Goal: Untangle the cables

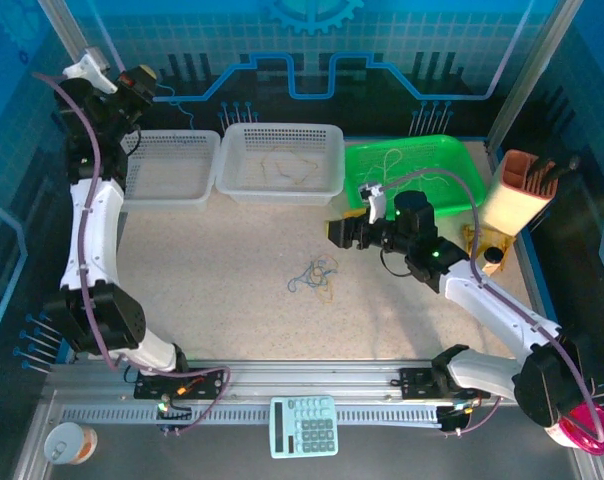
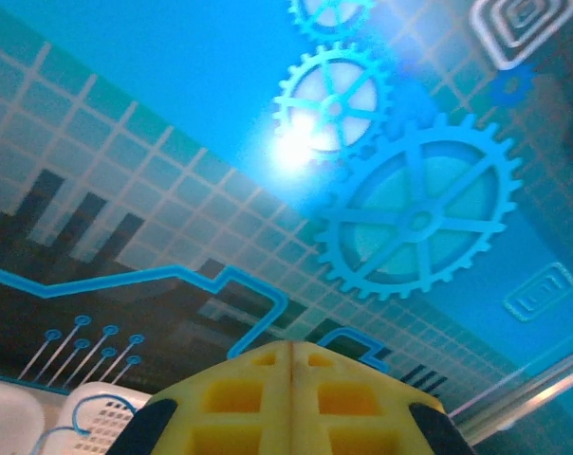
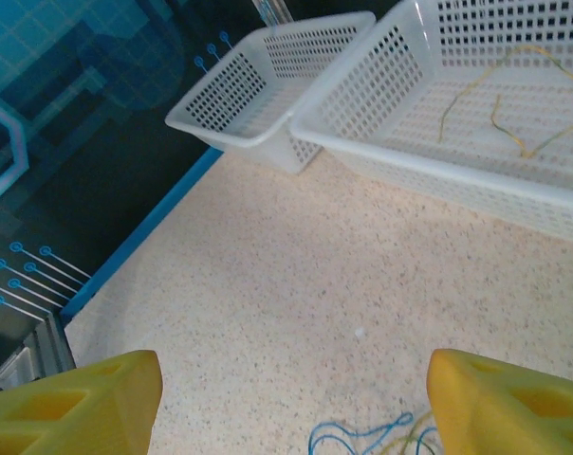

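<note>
A small tangle of blue and yellowish cables lies mid-table. My right gripper hovers just right of and above it, open; in the right wrist view the gripper has its yellow fingers wide apart, with the blue loops of the tangled cables at the bottom edge. My left gripper is raised high at the back left, its pads pressed together. A thin blue cable trails from it toward the left basket, and the same blue cable curves over that basket in the left wrist view.
Two white mesh baskets stand at the back, the left basket and the middle basket, which holds a yellowish cord. A green basket holds a white cord. A tan holder stands at the right, a calculator at the front.
</note>
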You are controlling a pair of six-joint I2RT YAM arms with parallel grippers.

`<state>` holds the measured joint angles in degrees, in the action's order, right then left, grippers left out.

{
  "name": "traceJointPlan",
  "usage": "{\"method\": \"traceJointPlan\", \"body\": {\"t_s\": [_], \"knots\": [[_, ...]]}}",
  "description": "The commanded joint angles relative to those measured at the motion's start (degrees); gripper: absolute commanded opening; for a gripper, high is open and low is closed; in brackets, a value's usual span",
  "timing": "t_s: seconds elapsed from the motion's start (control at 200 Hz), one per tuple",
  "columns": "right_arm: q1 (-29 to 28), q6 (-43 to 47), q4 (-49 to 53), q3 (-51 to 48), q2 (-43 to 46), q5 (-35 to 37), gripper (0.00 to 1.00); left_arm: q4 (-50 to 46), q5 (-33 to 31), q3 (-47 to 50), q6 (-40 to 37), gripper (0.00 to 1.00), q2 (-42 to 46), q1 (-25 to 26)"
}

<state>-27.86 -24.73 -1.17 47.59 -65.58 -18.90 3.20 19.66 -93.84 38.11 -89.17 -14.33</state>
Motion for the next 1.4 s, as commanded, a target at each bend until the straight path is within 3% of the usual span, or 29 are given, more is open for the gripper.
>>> {"method": "traceJointPlan", "body": {"t_s": [0.0,0.265,0.35,0.54,0.8,1.11,1.396], "knots": [[-0.91,0.91,3.0,-1.05,1.75,1.48,0.75,0.59,-1.61,-1.38,-3.47,0.0,-2.63,-1.01],[-2.39,1.57,6.44,-1.36,2.86,4.94,0.75,-0.17,-3.79,6.09,-5.93,0.03,-6.98,-2.36],[-3.14,1.96,7.35,-1.2,2.91,5.61,0.75,-1.54,-3.75,7.41,-6.34,0.2,-8.31,-2.87],[-4.42,3.19,9.23,-0.48,3.22,7.4,0.75,-4.77,-5.17,7.66,-6.38,0.76,-8.27,-3.57],[-5.3,3.37,9.67,0.3,2.05,7.96,0.75,-6.28,-2.48,5.0,-4.41,0.99,-5.92,-3.67],[-8.45,5.45,14.6,2.5,-3.19,12.81,0.74,-6.55,3.05,8.97,2.97,0.99,1.45,-1.45],[-9.94,3.22,16.1,2.19,-11.15,16.69,0.72,-8.57,2.71,25.06,3.29,0.99,14.59,9.21]]}}
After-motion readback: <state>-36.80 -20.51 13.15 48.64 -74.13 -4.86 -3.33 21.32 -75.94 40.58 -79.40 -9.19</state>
